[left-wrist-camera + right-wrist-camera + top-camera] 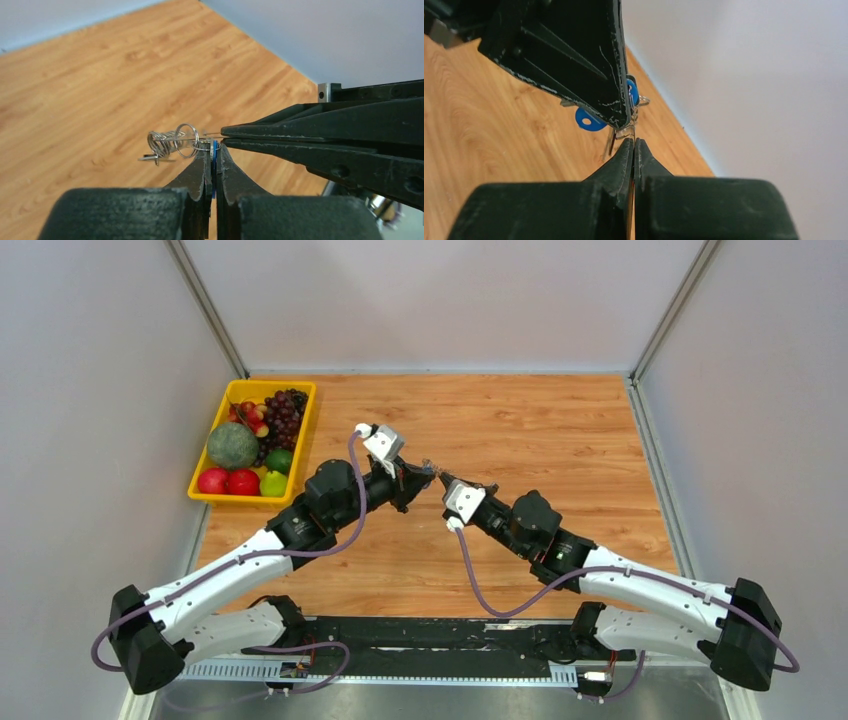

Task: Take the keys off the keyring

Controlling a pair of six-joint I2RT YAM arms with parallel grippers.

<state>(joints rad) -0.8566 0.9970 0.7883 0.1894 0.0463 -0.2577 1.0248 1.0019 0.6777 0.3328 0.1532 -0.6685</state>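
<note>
From the overhead view, the left arm [250,560] rises from its base at 7 o'clock and reaches towards the middle of the table [560,430]. The right arm [620,575] comes in from 5 o'clock. Both are bent at the elbow with their wrists held high. The two grippers meet tip to tip well above the wood, slightly to the 11 o'clock side of centre.

The left gripper [214,150] has its jaws pressed together on the blue key [214,146]. Only a sliver of the key's plastic head shows between the pads. In the left wrist view the right gripper [223,135] enters from 3 o'clock, with its jaws fully together too. A thin grey wire, the keyring [207,134], runs out of its tip towards 9 o'clock, so it seems to pinch that loop.

The keys hang in the air between the two tips, clear of the table. A cluster of small silver rings [170,142] sticks out to the 9 o'clock side of the left fingers, with a bare metal piece dangling beneath it. The right wrist view shows a second blue key head [586,120] at 10 o'clock from its own fingertips, partly behind the left gripper's black finger.

Most of the keyring is hidden by the fingers. From overhead the keys are too small to tell apart. A yellow tray [232,499] of fruit [233,445] sits at 10 o'clock, well apart from the grippers.
</note>
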